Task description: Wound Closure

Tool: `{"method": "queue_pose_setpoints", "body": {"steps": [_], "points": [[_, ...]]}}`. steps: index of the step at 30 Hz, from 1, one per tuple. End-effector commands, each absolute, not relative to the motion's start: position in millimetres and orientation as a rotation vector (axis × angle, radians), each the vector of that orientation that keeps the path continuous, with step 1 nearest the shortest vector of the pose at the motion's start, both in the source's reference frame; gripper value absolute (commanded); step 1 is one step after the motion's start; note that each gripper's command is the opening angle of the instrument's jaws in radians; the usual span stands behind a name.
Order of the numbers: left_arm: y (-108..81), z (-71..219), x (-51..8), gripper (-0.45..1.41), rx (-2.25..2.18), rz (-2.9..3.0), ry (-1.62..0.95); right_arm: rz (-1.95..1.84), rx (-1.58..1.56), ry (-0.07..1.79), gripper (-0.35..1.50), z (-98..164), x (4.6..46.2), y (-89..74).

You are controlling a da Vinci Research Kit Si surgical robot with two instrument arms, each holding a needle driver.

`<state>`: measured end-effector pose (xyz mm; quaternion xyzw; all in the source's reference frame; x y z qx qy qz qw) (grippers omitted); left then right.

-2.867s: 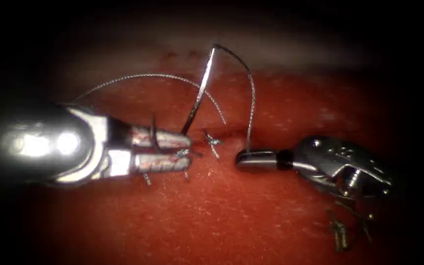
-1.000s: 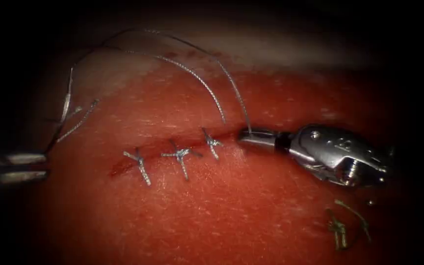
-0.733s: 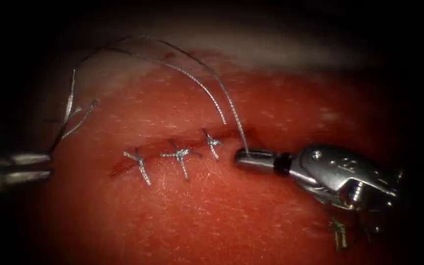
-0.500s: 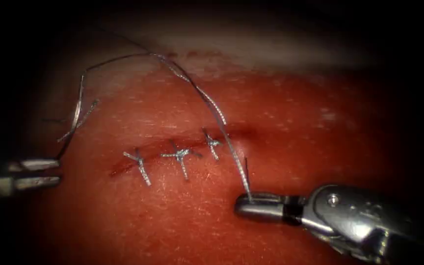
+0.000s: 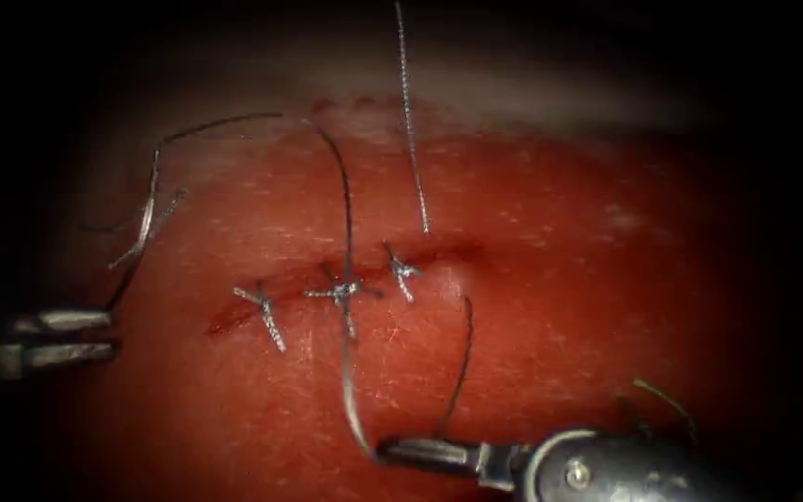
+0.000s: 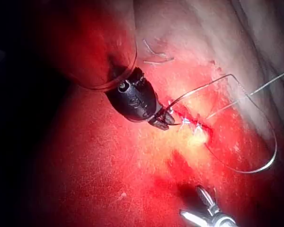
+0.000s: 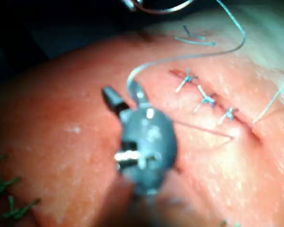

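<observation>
Since half a second ago the right tool (image 5: 392, 451) is carried further below the cut (image 5: 327, 279), and the thread (image 5: 346, 214) is drawn with it across the middle of three stitches (image 5: 338, 293). Thread is seen at its tip, but a grip cannot be told. The needle (image 5: 146, 214) is held off the tissue (image 5: 559, 307), left of the cut, in the closed left tool (image 5: 95, 336). More slack is judged taken up.
</observation>
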<state>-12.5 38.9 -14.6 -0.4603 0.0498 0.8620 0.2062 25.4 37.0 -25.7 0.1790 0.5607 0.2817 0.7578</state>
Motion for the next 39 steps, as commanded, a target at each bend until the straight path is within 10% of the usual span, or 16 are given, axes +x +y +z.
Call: {"method": "queue_pose_setpoints", "body": {"steps": [1, 24, 27, 30, 39], "points": [[38.4, -13.9, -12.7, -0.35, -1.284, 2.402, 0.134, 0.597, 0.357, 1.225, 1.33, -24.4, 24.9, 37.4], [38.5, -13.1, -11.5, -0.35, -1.260, 2.408, 0.181, 0.765, 0.176, 1.082, 1.10, -9.2, 20.4, 42.1], [38.4, -13.0, -11.6, -0.35, -1.256, 2.407, 0.186, 0.801, 0.194, 1.087, 0.73, -8.6, 20.9, 42.8], [38.4, -13.0, -11.6, -0.35, -1.256, 2.407, 0.186, 0.784, 0.313, 1.094, -0.35, -7.7, 20.8, 42.6], [38.3, -12.9, -11.6, -0.35, -1.258, 2.408, 0.184, 0.744, 0.376, 1.076, -0.35, -9.1, 21.3, 41.1]]}}
